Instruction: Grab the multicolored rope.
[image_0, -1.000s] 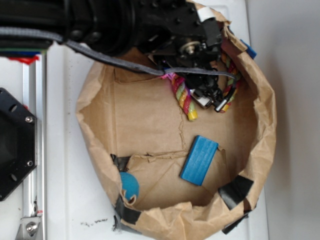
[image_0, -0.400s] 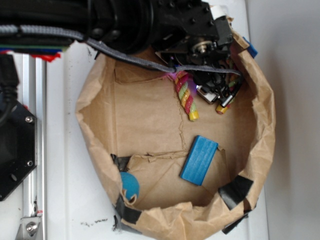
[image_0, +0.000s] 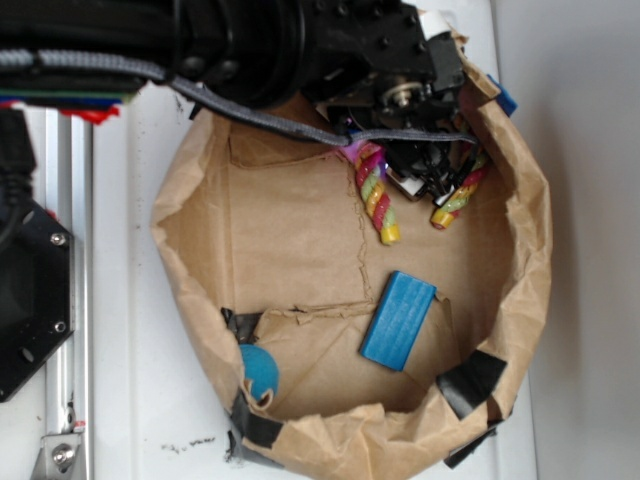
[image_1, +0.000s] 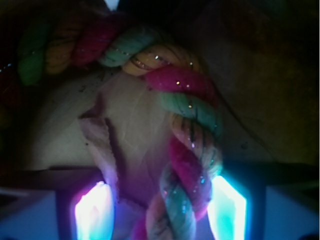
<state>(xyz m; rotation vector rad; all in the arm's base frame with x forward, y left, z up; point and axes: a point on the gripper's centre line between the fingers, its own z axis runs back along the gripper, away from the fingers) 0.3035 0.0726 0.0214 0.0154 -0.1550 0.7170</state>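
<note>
- Rope: thick twisted strands of red, yellow and light green, bent in an arch at the top of the bag; two yellow-tipped ends hang down, one at centre, the other nearer the right wall. The bend between them is hidden under the arm.
- Rope, wrist view: curves in from upper left and runs down between the two lit fingers, close against the right one.
- Gripper: black, low over the rope's bend at the bag's upper right. Fingers stand apart, one on each side of the rope; the left finger is clear of it, and contact at the right one cannot be told.
- Bag: brown paper, rim rolled down, patched with black tape, on a white table.
- Block: blue, flat on the bag floor, below the rope ends and apart from them.
- Ball: blue, in the lower left corner, partly under a paper fold.
- Cable: grey braided, running from the arm across the bag's top edge.
</note>
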